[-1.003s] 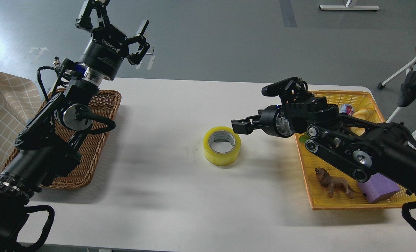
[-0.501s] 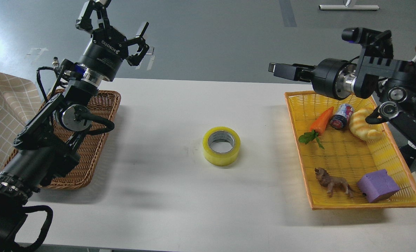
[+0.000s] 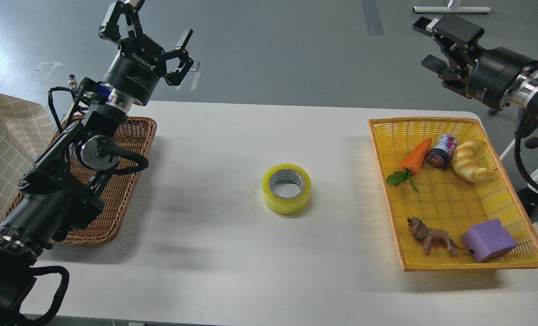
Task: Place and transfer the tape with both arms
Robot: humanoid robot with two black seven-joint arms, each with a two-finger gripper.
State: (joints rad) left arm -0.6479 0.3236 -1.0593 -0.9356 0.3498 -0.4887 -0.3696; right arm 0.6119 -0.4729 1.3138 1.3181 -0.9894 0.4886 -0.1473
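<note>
The tape [image 3: 287, 189], a yellow roll with a grey-white core, lies flat on the white table [image 3: 232, 262] near its middle, untouched. My left gripper [image 3: 144, 27] is open and empty, raised high above the far left of the table over the brown basket. My right gripper [image 3: 438, 43] is open and empty, raised high at the far right, above and behind the yellow basket. Both grippers are far from the tape.
A brown wicker basket [image 3: 124, 194] sits at the left under my left arm. A yellow basket [image 3: 436, 203] at the right holds a toy carrot [image 3: 416, 156], a can [image 3: 441, 151], a bread toy [image 3: 470, 160], a lion figure [image 3: 431, 235] and a purple block [image 3: 488, 240].
My right arm has pulled away from beside the tape, rising up and back to the far right. The tape and my left arm have stayed still.
</note>
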